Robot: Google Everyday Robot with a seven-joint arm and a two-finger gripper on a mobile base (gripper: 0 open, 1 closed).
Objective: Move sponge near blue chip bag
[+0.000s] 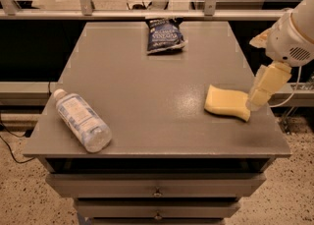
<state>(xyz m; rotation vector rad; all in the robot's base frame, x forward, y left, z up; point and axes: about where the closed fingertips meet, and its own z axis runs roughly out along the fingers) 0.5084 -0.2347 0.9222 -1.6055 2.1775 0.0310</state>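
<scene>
The table [147,96] is matt grey with a faint sheen. The sponge [226,102] is soft foam, the blue chip bag [165,36] crinkled and glossy, the bottle [82,121] clear plastic. The gripper [257,102], beside the sponge's right end, is smooth pale plastic.
</scene>
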